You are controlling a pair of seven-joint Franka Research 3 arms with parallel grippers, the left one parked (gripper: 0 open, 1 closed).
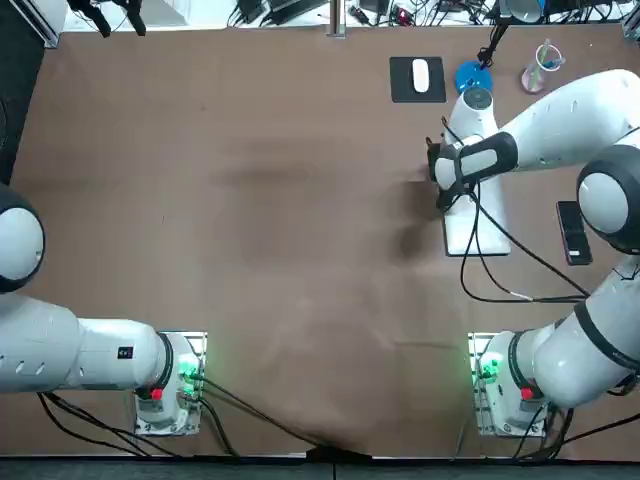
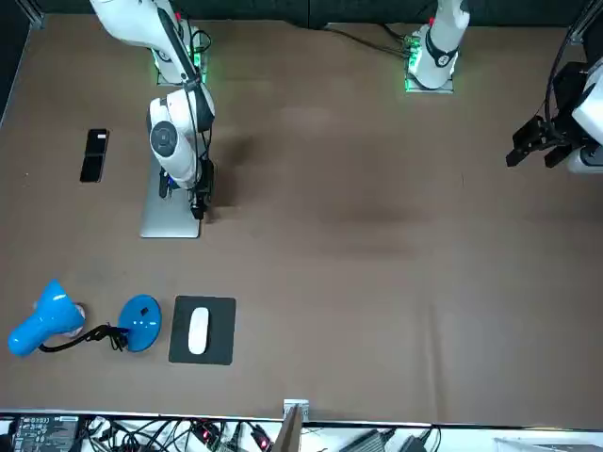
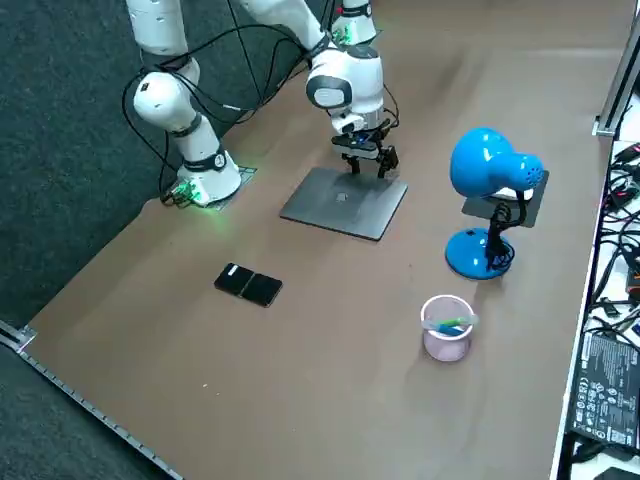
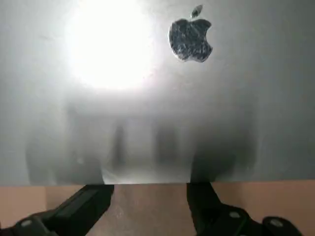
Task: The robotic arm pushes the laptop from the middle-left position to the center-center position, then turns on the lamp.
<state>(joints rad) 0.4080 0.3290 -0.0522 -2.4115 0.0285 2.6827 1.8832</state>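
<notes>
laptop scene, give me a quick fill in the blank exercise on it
The laptop lid is ____. The right gripper, at the laptop's edge, has its fingers ____. The lamp is ____ in colour. The mouse lies on a ____ pad.
Missing words: closed; open; blue; black.

Robotics lab bench.
Robot arm (image 1: 570, 110) mounted on a brown-covered table (image 1: 250, 150), its right gripper (image 2: 198, 209) low at the edge of the laptop (image 2: 160, 221); cables (image 2: 212, 435) and electronics (image 3: 603, 385) line the far side, dark carpet (image 3: 60, 120) below.
</notes>
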